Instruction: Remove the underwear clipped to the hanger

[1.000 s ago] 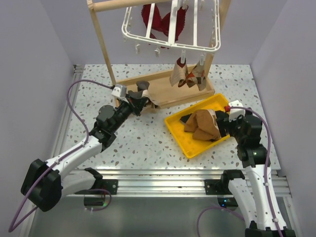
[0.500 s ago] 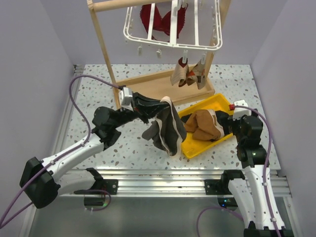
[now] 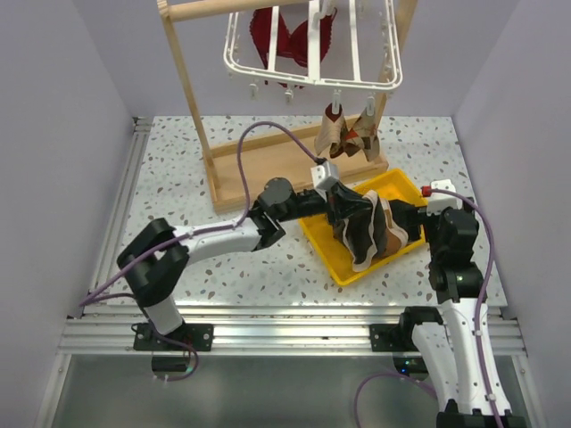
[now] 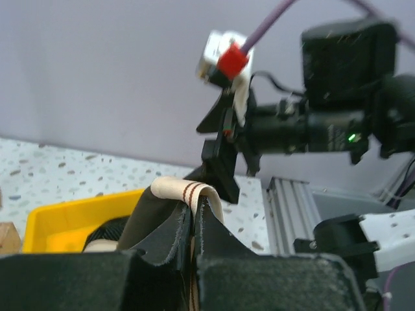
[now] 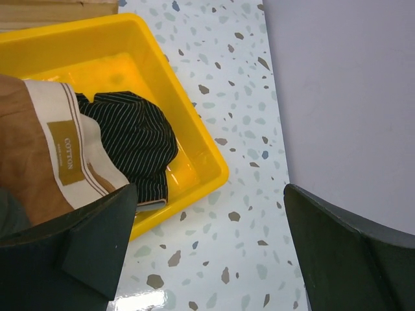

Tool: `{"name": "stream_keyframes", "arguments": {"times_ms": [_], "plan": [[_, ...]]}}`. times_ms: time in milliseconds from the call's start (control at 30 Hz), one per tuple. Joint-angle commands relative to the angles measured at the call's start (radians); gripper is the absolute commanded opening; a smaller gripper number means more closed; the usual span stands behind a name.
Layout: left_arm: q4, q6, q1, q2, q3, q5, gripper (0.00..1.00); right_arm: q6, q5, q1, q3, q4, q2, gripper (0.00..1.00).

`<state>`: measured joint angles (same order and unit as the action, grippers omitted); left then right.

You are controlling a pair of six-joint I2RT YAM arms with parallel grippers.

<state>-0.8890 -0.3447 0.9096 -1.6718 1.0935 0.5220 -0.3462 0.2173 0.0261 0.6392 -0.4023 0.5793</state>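
Note:
My left gripper is shut on the dark grey underwear and holds it over the yellow tray. In the left wrist view the fingers pinch the dark fabric just below its beige, red-striped waistband. A brown brief with a beige waistband and a black pinstriped brief lie in the tray. My right gripper is open and empty at the tray's right end; in the right wrist view it hangs over bare table. The white hanger hangs at the top.
The tall wooden frame stand carries the hanger, its base board behind the tray. A red bra and argyle socks hang from the hanger. Grey walls close both sides.
My left arm has swung right from the stand's base, carrying the dark grey brief across the table to above the yellow tray. The right arm has barely moved.

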Motion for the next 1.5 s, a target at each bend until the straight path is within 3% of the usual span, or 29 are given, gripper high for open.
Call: {"name": "stream_keyframes", "arguments": {"times_ms": [0,200,333,400,433,467,567,733,767,833,1033,1233,1333,1467], "plan": [[0.037,0.169,0.046,-0.113,0.031,-0.071,0.00,0.021,0.048,0.014,-0.004,0.057,-0.018,0.99],[0.002,0.226,0.086,-0.227,-0.142,-0.250,0.04,0.027,0.047,0.020,-0.007,0.062,-0.019,0.99],[-0.004,0.234,0.094,-0.252,-0.217,-0.368,0.14,0.029,0.042,0.020,-0.004,0.059,-0.016,0.99],[-0.019,0.239,0.104,-0.217,-0.256,-0.422,0.29,0.030,0.042,0.021,-0.001,0.057,-0.013,0.99],[-0.027,0.248,0.112,-0.197,-0.270,-0.445,0.29,0.033,0.045,0.020,-0.001,0.057,-0.013,0.99],[-0.037,0.262,0.121,-0.151,-0.280,-0.494,0.42,0.038,0.051,0.021,-0.001,0.057,-0.012,0.99],[0.007,0.299,0.137,-0.062,-0.276,-0.520,0.62,0.053,0.059,0.020,0.005,0.051,-0.006,0.99],[0.074,0.294,0.138,0.085,-0.274,-0.505,0.81,0.072,0.024,0.021,0.031,0.017,0.005,0.99],[0.111,0.296,0.137,0.134,-0.276,-0.504,0.92,0.079,0.019,0.021,0.036,0.011,0.013,0.99],[0.171,0.297,0.138,0.214,-0.285,-0.520,1.00,0.102,0.011,0.020,0.062,-0.012,0.028,0.99],[0.321,0.332,0.138,0.510,-0.409,-0.687,1.00,0.188,0.108,0.021,0.174,-0.033,0.082,0.99],[0.655,0.254,0.106,0.934,-0.573,-1.279,1.00,0.133,0.091,0.021,0.232,-0.069,0.089,0.99],[0.825,0.207,-0.049,1.093,-0.577,-1.256,1.00,0.203,0.161,0.021,0.214,-0.032,0.100,0.99],[0.973,0.161,-0.323,1.115,-0.552,-1.216,1.00,0.321,0.277,0.020,0.206,0.005,0.123,0.99]]}}
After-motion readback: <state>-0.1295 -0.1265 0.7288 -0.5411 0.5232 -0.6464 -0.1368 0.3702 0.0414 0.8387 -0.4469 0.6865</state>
